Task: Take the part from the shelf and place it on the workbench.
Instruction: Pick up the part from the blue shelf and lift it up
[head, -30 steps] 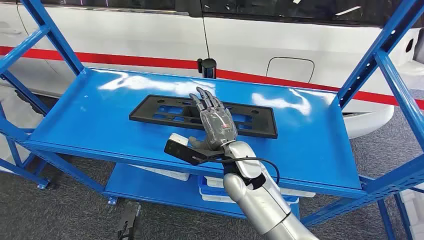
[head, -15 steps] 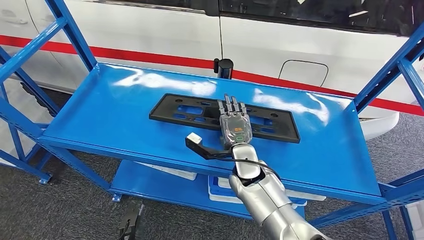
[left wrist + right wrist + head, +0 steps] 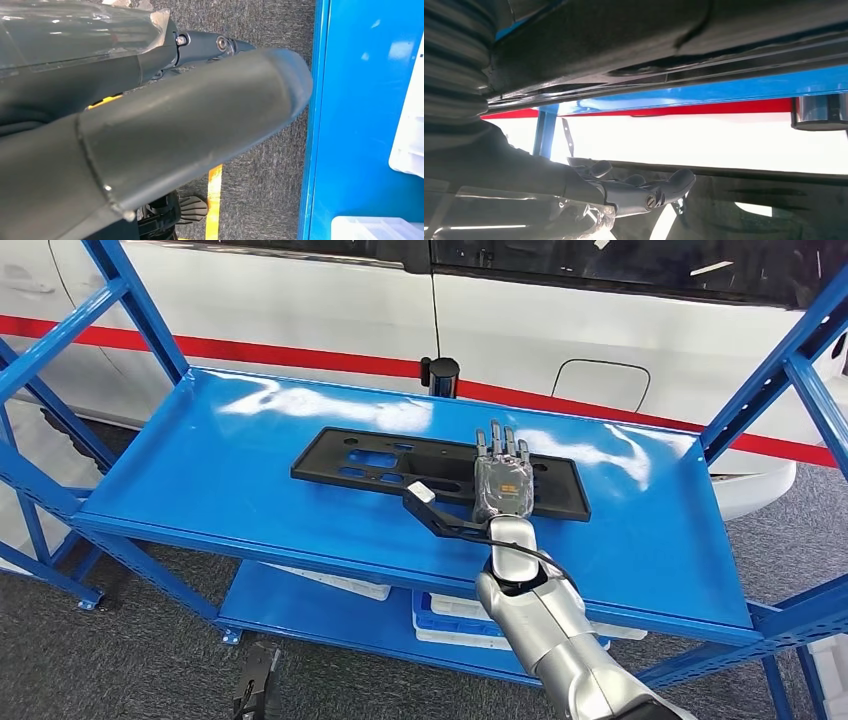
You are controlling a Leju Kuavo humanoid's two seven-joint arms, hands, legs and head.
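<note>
A long flat black part point(image 3: 380, 460) with cut-outs lies on the top level of the blue shelf point(image 3: 200, 470), near its middle. My right hand point(image 3: 500, 485) stretches flat over the right half of the part, palm down and fingers straight and pointing away from me. In the right wrist view the part point(image 3: 649, 40) is very close, and the fingers point(image 3: 644, 192) are extended with a gap between them and the part. They grip nothing. My left hand point(image 3: 150, 130) hangs low beside the shelf, over grey carpet, with nothing in it.
A white car point(image 3: 600, 330) with a red stripe stands right behind the shelf. A black cylinder point(image 3: 440, 375) sits at the shelf's back edge. Blue uprights point(image 3: 790, 370) flank both sides. White and blue bins point(image 3: 450, 615) sit on the lower level. A yellow floor line point(image 3: 214, 185) runs along the carpet.
The head camera has shifted a little. My right hand has moved slightly right from near the part's middle to lie over the part's right half, with fingers still straight.
</note>
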